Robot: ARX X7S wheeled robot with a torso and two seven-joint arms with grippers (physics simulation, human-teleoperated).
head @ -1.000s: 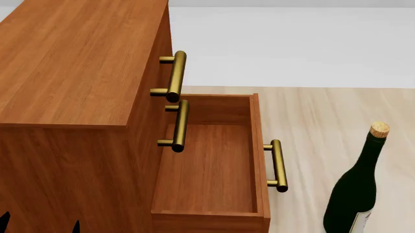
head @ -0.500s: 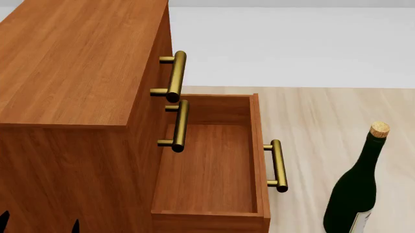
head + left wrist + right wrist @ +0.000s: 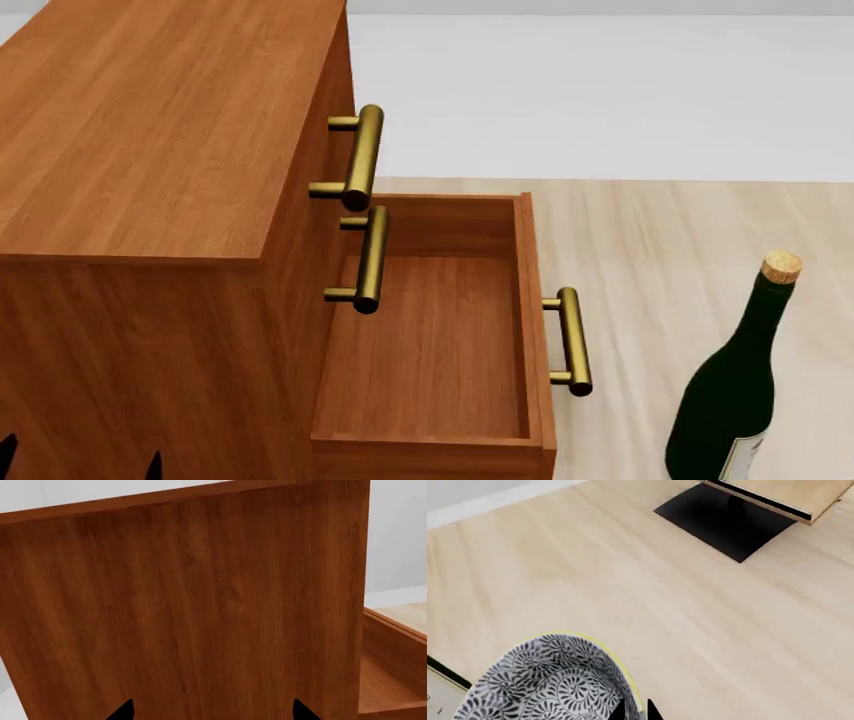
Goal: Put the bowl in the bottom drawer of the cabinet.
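The bowl [image 3: 547, 680], blue-and-white patterned with a pale rim, shows only in the right wrist view, above the light wood floor. My right gripper [image 3: 635, 712] is shut on the bowl's rim, one fingertip inside and one outside. Neither the bowl nor that gripper appears in the head view. The reddish-brown cabinet [image 3: 160, 130] fills the left of the head view. Its bottom drawer [image 3: 531, 300] stands pulled out, with bare wood inside and a brass handle [image 3: 571, 340]. My left gripper [image 3: 213, 712] is open, close to the cabinet's side panel [image 3: 200, 605]; its dark fingertips [image 3: 154, 466] peek in at the lower left.
A dark green wine bottle [image 3: 734, 400] with a cork stands on the floor right of the open drawer. The two upper drawers are closed, their brass handles [image 3: 360, 155] overhanging the open drawer. A plywood rack [image 3: 767, 495] on a black base [image 3: 720, 520] stands further off.
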